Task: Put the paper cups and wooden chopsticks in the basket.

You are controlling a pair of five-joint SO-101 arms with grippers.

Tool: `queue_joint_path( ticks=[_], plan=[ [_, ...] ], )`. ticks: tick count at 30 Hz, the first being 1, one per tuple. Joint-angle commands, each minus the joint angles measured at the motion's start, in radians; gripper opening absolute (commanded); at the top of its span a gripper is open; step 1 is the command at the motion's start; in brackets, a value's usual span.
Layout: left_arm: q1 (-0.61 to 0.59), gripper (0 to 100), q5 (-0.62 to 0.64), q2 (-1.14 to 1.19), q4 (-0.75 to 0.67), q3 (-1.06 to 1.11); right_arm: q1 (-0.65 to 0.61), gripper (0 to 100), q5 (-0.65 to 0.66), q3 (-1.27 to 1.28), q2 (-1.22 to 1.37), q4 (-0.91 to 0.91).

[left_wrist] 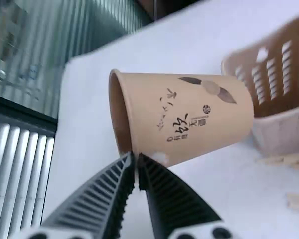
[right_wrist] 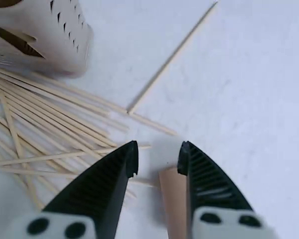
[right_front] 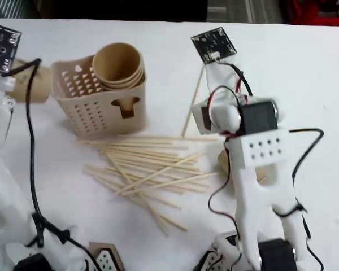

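One paper cup (left_wrist: 189, 119) sat pinched by its rim in your left gripper (left_wrist: 136, 162), just beside the basket (right_front: 101, 113), prob. ready to drop in; right gripper (right_wrist: 158, 157) hung spread over the chopsticks (right_front: 152, 166).

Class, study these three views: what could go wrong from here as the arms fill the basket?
The left gripper pinches the tan paper cup only by its rim, lying sideways; it might slip or crumple before reaching the perforated beige plastic basket. The open right gripper hangs over thin wooden chopsticks lying crisscrossed; closing could grab several or scatter them.
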Motion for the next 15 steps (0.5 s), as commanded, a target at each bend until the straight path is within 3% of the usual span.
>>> queue_joint_path(
  ticks=[1, 5, 15],
  plan=[
    [0.087, 2, 0.083, -0.05, -0.078, -0.005, 0.012, 13.8, 0.029, 0.044, -0.104, 0.01],
    [0.179, 2, 0.141, -0.05, -0.147, -0.003, 0.03, 13.8, 0.14, 0.143, -0.193, 0.01],
    [0.406, 2, 0.147, -0.035, -0.218, 0.003, 0.292, 13.8, 0.43, 0.308, -0.337, 0.016]
  ],
)
